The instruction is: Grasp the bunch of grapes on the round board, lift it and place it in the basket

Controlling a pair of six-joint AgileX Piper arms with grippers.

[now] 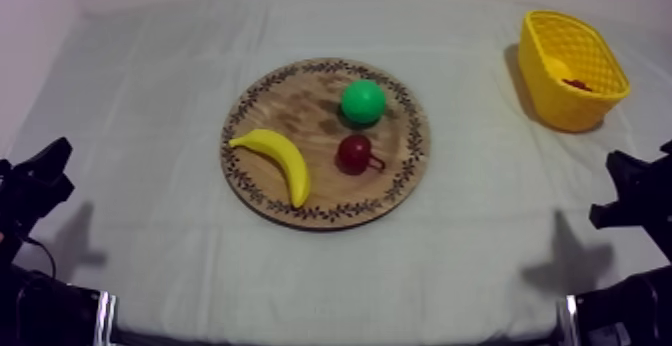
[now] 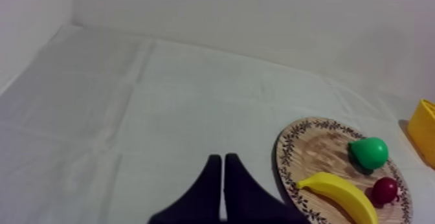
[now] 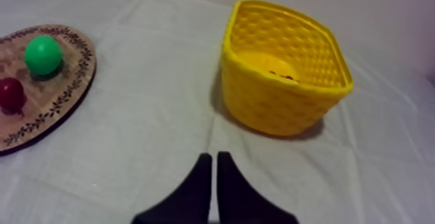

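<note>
Left claw [image 2: 222,156]: its two black fingers lie pressed together in a narrow wedge with nothing between them. It hovers over bare cloth, well to the left of the board.
Worktop [image 1: 150,100]: under a grey-white cloth with soft creases.
Wooden board [image 1: 290,110]: round with a patterned rim, flat on the middle of the worktop.
Banana [image 1: 280,160]: yellow, lying on the left part of the board, curved, with its near end reaching the patterned rim.
Pear [image 1: 363,101]: green, on the far part of the board, right of the banana and apart from it.
Small red fruit [image 1: 353,154]: dark red, just in front of the pear, with a thin stem pointing right.
Yellow basket [image 1: 560,105]: upright at the far right of the worktop, well apart from the board.
Dark red thing [image 1: 577,84]: lies inside the basket against its wall. It may be the bunch of grapes, but it is too hidden to say.
Right claw [image 3: 210,155]: fingers closed together on nothing, over cloth, near the front of the basket.
</note>
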